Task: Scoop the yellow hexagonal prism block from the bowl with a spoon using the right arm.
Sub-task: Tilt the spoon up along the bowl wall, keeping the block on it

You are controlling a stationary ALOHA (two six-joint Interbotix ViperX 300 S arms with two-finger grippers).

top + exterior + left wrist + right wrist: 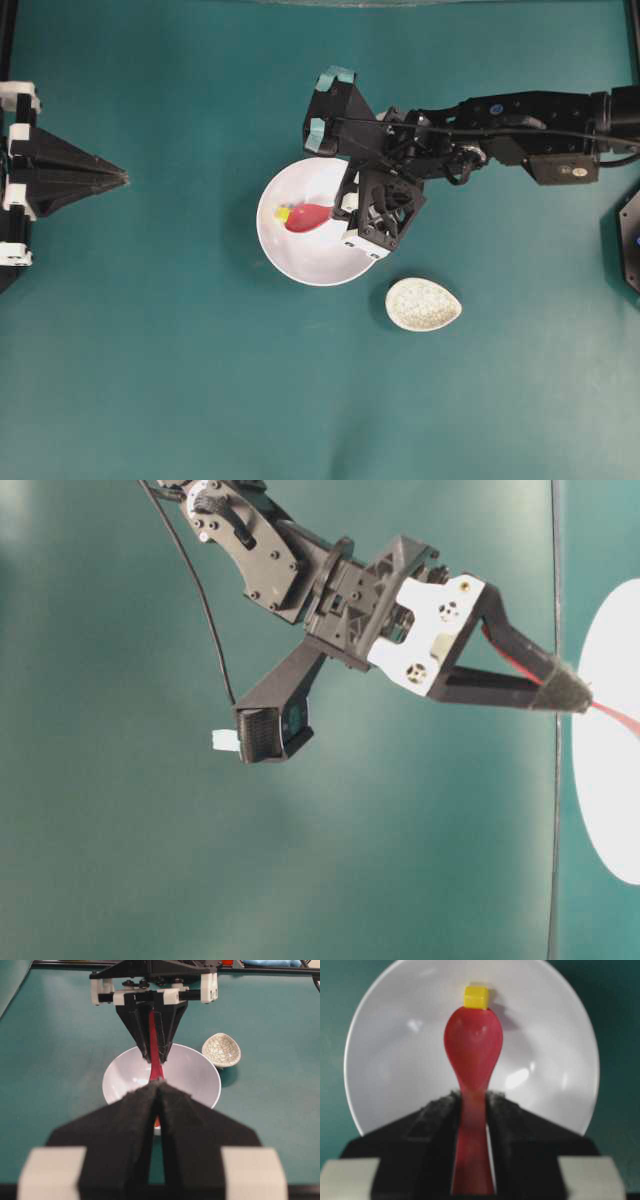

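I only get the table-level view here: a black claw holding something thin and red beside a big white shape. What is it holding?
Observer: The right gripper is shut on a red-pink spoon; the white shape is a bowl.
Operator: Anything in the bowl?
Observer: A tiny yellow block, right at the tip of the spoon's scoop, not in it.
Operator: Is there another arm?
Observer: Yes. The left gripper sits closed and empty, well away from the bowl.
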